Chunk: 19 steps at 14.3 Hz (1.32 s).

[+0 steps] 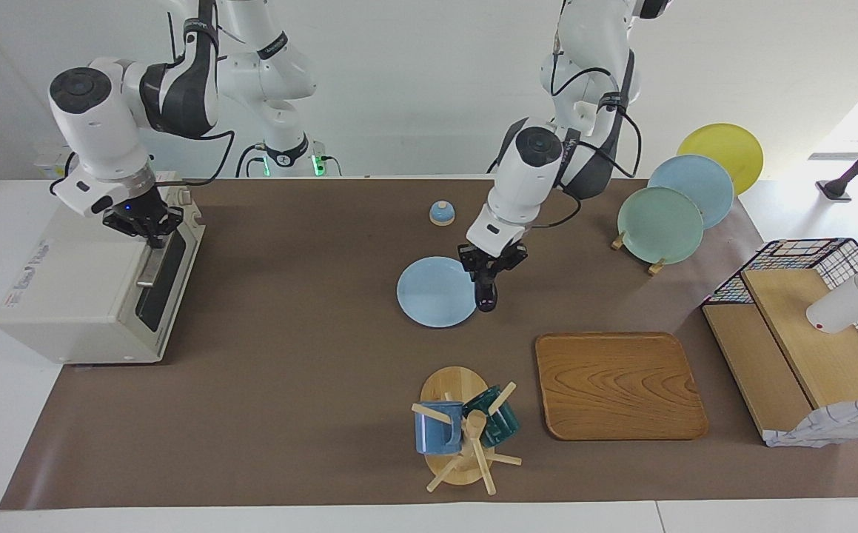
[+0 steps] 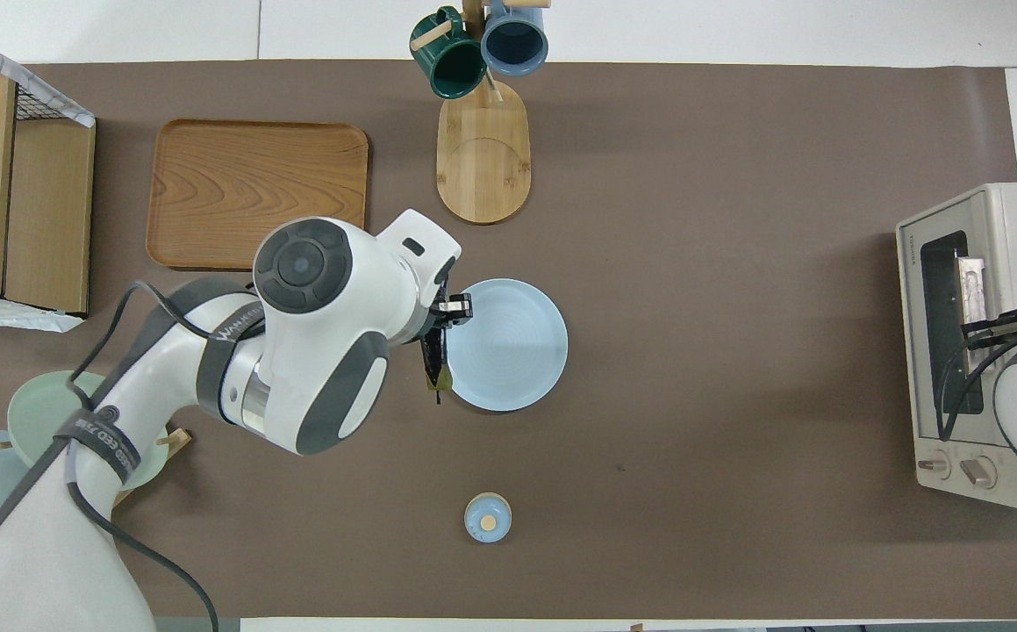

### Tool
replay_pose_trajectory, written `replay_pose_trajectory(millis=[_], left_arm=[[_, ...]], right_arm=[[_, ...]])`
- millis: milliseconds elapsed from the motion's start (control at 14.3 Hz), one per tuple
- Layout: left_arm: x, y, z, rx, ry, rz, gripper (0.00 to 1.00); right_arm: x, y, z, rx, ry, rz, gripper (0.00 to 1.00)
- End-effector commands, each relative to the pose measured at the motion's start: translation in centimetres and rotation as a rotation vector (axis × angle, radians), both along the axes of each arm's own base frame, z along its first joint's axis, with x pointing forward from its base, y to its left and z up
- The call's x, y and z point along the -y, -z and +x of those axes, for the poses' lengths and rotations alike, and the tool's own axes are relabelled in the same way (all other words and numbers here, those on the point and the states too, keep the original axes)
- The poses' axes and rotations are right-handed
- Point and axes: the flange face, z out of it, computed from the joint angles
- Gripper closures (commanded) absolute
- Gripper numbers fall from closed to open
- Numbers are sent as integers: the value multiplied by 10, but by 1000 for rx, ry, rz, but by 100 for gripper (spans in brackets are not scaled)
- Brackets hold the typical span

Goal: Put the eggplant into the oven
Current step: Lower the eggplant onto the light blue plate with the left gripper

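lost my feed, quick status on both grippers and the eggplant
Left gripper shut on eggplant, over blue plate. Right gripper shut at oven door handle. Door closed.

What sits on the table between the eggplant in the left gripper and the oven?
Only the light blue plate, under the eggplant that the left gripper holds. From the plate to the oven the brown mat is bare, as the facing view shows.
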Motion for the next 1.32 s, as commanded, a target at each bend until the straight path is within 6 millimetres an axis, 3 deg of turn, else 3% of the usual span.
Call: replay_pose_trajectory(millis=[0, 139, 279, 488, 557, 836, 906, 976, 1045, 1254], left_arm=[[14, 9, -24, 19, -1, -41, 100], [29, 26, -26, 28, 6, -54, 100], [39, 40, -28, 40, 9, -71, 100], [56, 66, -29, 61, 15, -84, 100], [63, 76, -34, 63, 17, -86, 100], [61, 78, -30, 60, 23, -82, 100], [60, 78, -30, 59, 21, -81, 69], [60, 74, -28, 62, 19, -85, 6], [58, 71, -28, 56, 18, -81, 0], [34, 33, 2, 24, -22, -71, 0]], right_arm=[[-1, 23, -4, 11, -23, 0, 100], [-12, 27, 2, 22, -35, 1, 100], [-38, 28, 7, 40, -39, 2, 100], [-78, 44, 17, 45, -14, 30, 100], [-83, 51, 20, 46, -8, 50, 100], [-86, 68, 20, 44, -5, 68, 100], [-86, 68, 20, 46, -4, 68, 100], [-88, 68, 21, 53, -8, 69, 100], [-89, 68, 21, 56, -9, 69, 100], [-93, 101, 23, 63, 3, 85, 100]])
